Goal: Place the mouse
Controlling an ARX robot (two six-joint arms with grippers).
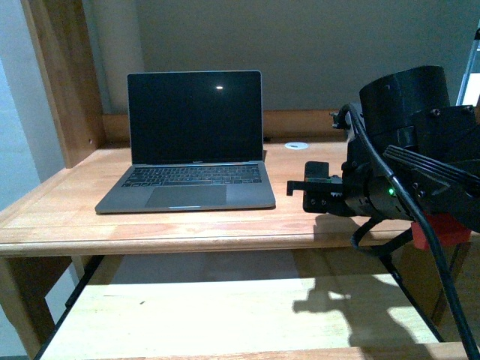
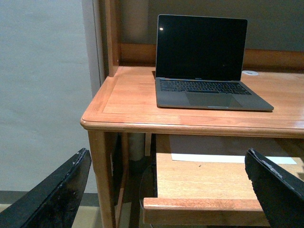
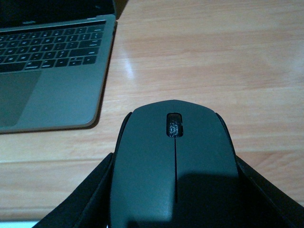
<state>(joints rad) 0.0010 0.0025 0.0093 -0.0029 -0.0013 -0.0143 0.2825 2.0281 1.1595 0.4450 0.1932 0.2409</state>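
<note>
I am working at a light wooden desk (image 1: 60,217) with a raised lip along its far edge. It is standing against a plain grey wall (image 1: 315,45), and a wooden upright (image 1: 64,75) is rising at its far left corner. A pull-out shelf (image 1: 187,315) of the same wood is sitting extended below the near edge. An open grey laptop (image 1: 191,150) with a dark screen is resting left of centre, and a small white round disc (image 1: 297,145) is lying just beyond its far right corner. The marking under the laptop's screen and the key legends are showing too small and blurred for me to read. My right gripper (image 3: 175,199) is clasping the mouse (image 3: 173,156) by its sides, scroll wheel facing away from me, over bare desk just right of the laptop's near right corner. I cannot tell whether the mouse is touching the wood. My left gripper (image 2: 167,154) is hanging spread wide and empty, low before the desk's near left corner.
</note>
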